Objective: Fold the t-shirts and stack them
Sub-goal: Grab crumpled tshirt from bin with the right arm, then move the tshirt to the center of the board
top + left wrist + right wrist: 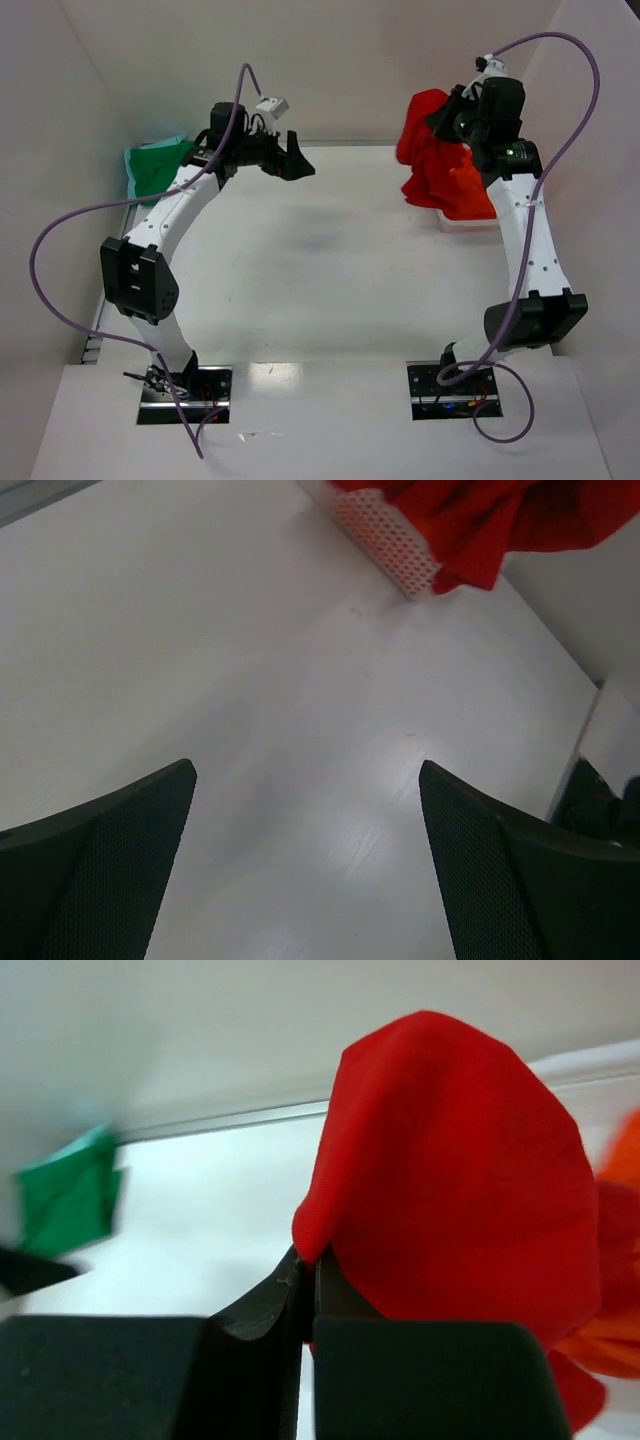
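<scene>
Four plain soft cloth shirts: one bright red t-shirt (450,1180), one green t-shirt (155,168), one orange t-shirt (622,1160), one teal t-shirt. Red: bunched, hanging in rounded folds over one white plastic lattice basket (385,530) at far right of matte white desk (330,260), pinched between closed right fingers (305,1290). Orange: mostly hidden behind red. Green: folded, on top of teal, desk's far left corner. Left fingers (298,162): spread wide, empty, above desk.
</scene>
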`<state>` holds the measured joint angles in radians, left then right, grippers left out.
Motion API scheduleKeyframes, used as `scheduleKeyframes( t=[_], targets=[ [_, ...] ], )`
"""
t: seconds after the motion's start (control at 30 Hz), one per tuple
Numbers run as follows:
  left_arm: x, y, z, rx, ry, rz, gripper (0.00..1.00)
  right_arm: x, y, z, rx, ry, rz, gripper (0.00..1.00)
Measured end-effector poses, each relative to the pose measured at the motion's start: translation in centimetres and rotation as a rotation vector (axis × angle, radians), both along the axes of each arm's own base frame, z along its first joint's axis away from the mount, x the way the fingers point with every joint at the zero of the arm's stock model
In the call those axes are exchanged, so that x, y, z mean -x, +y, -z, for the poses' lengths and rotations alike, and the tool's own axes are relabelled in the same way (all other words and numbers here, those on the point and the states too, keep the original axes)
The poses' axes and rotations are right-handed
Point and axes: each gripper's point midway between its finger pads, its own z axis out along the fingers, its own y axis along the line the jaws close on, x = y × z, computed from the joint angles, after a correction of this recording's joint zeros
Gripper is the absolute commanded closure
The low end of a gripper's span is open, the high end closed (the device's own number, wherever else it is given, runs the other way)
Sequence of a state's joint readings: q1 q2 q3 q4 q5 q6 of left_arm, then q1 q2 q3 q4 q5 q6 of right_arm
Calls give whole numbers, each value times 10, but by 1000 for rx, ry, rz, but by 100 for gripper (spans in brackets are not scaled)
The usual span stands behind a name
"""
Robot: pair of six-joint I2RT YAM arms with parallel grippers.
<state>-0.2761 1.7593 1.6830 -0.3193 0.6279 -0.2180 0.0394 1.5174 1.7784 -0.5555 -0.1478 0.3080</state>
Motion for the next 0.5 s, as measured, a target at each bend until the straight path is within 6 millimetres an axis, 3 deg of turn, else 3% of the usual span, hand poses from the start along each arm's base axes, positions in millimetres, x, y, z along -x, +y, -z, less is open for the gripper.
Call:
scheduleKeyframes(
  t=[0.1,0.23,0.33,0.43,0.5],
  targets=[
    [12,-31,-10,43,-31,124,0,21,51,-9,-65,-9,-160,100],
    [33,-66,-26,98,-81,263,0,44,105,7,-136,56,-344,100],
    [43,-83,-31,114,-105,318,9,52,118,20,-165,101,-396,100],
    [44,-98,-31,118,-127,337,55,60,124,27,-196,135,-427,100],
    [41,-104,-26,109,-130,328,92,68,126,25,-212,135,-454,100]
  ],
)
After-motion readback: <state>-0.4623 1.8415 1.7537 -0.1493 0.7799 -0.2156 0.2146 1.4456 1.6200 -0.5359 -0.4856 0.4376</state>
